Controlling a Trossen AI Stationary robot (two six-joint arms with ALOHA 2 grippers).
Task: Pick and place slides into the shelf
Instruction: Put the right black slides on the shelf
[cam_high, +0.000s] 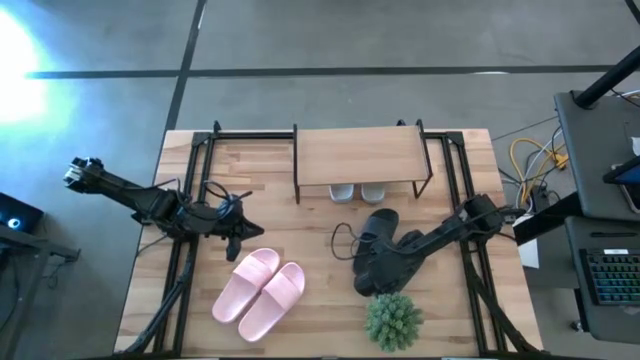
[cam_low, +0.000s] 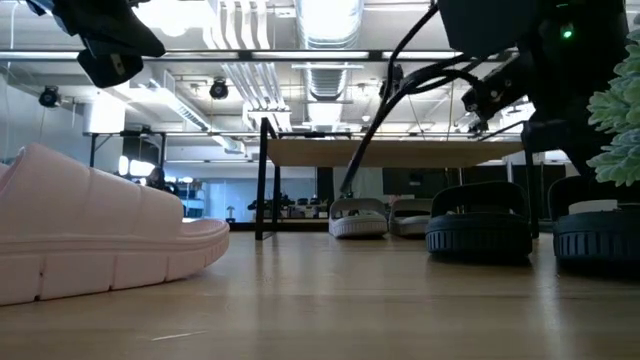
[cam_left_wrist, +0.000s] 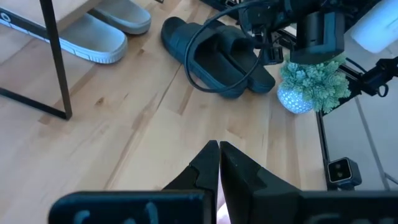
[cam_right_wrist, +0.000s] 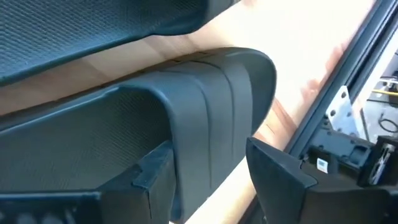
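Note:
The black slides (cam_high: 380, 235) lie on the table before the shelf (cam_high: 358, 153), with the light grey-white slides (cam_high: 357, 192) on the table beneath its plank. The pale pink slides (cam_high: 260, 290) lie soles down near the table's near edge. My right gripper (cam_right_wrist: 211, 171) is open, low over the nearer black slide: one finger stands inside under the strap (cam_right_wrist: 217, 118), the other outside it. My left gripper (cam_left_wrist: 219, 148) is shut, raised above the table just beyond the pink pair's far end (cam_high: 240, 235). My right gripper straddles the strap's side (cam_right_wrist: 205, 155) where it runs down to the sole, one finger (cam_right_wrist: 152, 171) inside the slide and one (cam_right_wrist: 273, 171) outside. Bare table shows between the outer finger and the strap. Whether the inner finger touches the strap, I cannot tell. The slide rests on the table.
A small green plant (cam_high: 392, 320) in a pale pot stands close to the black slides, toward the near edge. A black cable loop (cam_left_wrist: 205, 56) hangs from my right arm by the black pair. Black frame rails (cam_high: 190, 190) run along the table's left and right sides.

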